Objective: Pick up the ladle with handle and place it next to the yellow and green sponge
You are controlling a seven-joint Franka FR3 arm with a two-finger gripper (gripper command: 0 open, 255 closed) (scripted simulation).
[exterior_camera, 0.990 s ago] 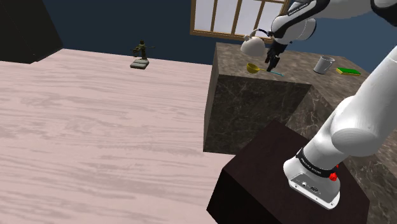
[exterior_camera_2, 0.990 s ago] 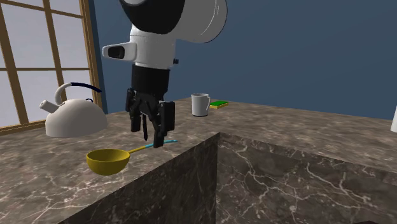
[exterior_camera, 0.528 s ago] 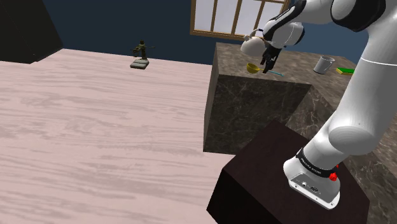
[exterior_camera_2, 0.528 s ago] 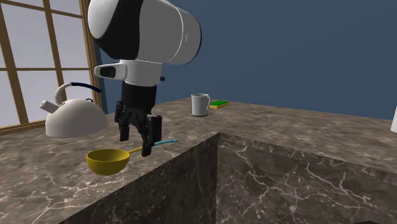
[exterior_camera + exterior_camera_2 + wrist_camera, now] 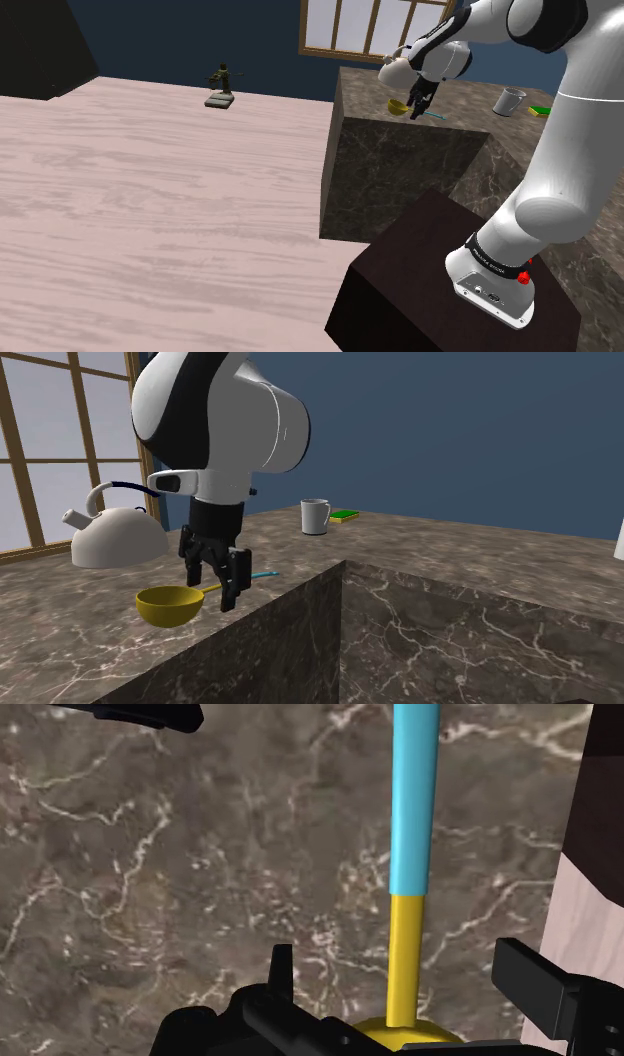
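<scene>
Two empty jaws spread wide astride the handle of the yellow-bowled, blue-handled ladle (image 5: 410, 854) lying on the dark marbled surface (image 5: 450, 552), well apart from the yellow-green sponge (image 5: 345, 515); reach step, next likely lower and close.

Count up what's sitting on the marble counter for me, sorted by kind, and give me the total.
kettle: 1
ladle: 1
mug: 1
sponge: 1
Total: 4
</scene>
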